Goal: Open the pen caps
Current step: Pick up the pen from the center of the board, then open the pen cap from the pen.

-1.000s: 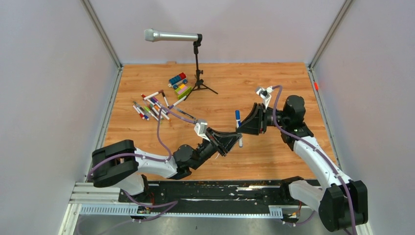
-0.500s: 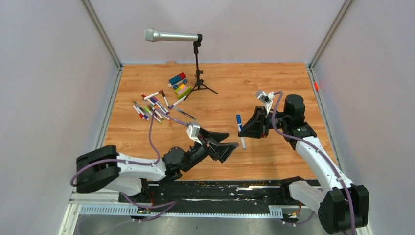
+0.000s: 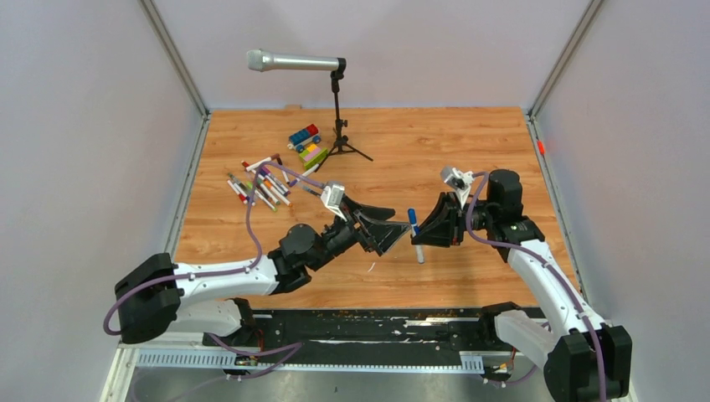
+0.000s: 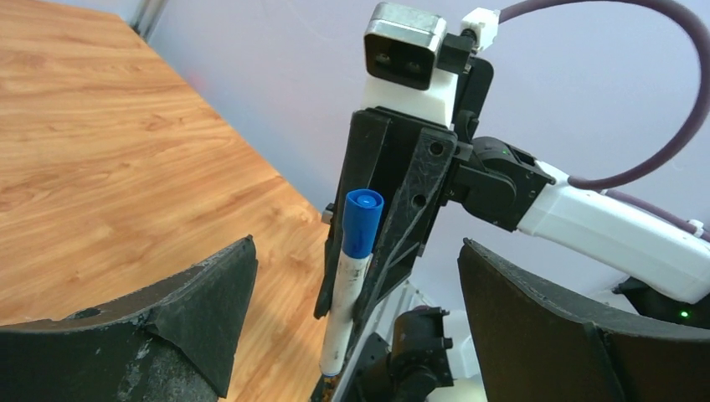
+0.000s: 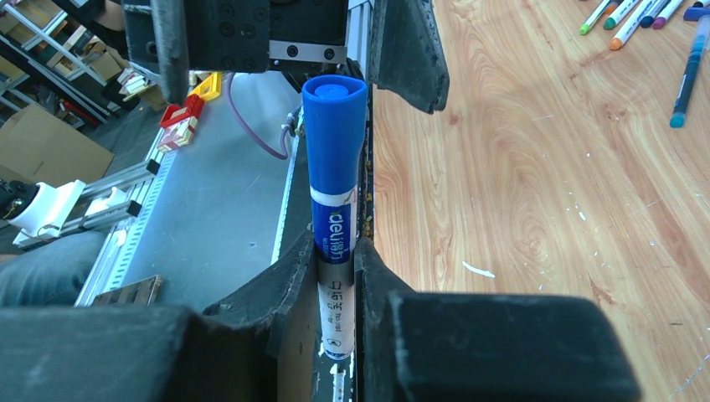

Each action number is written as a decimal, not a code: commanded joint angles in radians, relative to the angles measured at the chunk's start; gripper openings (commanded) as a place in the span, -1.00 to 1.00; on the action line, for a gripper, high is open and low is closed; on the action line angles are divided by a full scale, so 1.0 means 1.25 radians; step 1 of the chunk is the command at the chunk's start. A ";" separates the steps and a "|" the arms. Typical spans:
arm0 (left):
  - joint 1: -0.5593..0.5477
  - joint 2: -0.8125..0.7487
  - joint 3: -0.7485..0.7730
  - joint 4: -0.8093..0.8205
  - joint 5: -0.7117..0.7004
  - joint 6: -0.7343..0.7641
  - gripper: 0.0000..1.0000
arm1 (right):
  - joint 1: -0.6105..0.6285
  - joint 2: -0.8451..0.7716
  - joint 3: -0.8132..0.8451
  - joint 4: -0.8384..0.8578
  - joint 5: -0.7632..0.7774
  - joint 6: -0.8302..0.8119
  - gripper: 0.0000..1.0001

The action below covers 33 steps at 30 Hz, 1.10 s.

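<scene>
My right gripper (image 5: 336, 280) is clamped on the pen (image 5: 333, 230) mid-barrel above mid-table, blue cap (image 5: 334, 126) fitted. My left gripper (image 3: 396, 228), jaws wide and empty, faces it from nine o'clock. Spare pens (image 3: 259, 184) lie at ten o'clock.

One blue-capped pen (image 5: 334, 167), roughly ten loose pens (image 3: 266, 191), one microphone (image 3: 293, 61), a few toy blocks (image 3: 306, 144).

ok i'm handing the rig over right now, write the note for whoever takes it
Right gripper: shut on the blue-capped pen, cap end up.
Left gripper: open, facing the blue cap, not touching it.
Other pens: heaped at the far left of the table, near the toy blocks.
Done: one pen held ready.
Left: pull this cap off, then work through the heap; no loose cap visible.
</scene>
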 commanded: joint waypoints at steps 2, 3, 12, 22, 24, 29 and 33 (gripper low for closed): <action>0.002 0.055 0.054 0.023 0.027 0.003 0.78 | -0.005 -0.016 -0.005 -0.004 -0.028 -0.045 -1.00; 0.002 0.064 0.061 0.027 0.026 0.007 0.73 | -0.005 -0.016 -0.006 -0.003 -0.028 -0.043 -1.00; 0.003 0.122 0.106 0.045 0.024 0.036 0.25 | -0.005 -0.008 -0.013 0.025 -0.024 -0.007 -1.00; 0.010 0.144 0.116 0.064 0.062 0.039 -0.33 | -0.005 -0.001 -0.016 0.036 -0.017 0.012 -1.00; 0.015 0.154 0.120 0.100 0.083 0.046 -0.85 | -0.005 0.003 -0.021 0.042 -0.010 0.023 -1.00; 0.081 0.155 0.197 0.115 0.051 0.086 -1.00 | -0.002 0.028 -0.039 0.060 0.021 0.039 -1.00; 0.161 0.151 0.278 0.112 -0.054 0.117 -1.00 | 0.011 0.037 -0.055 0.071 0.035 0.041 -1.00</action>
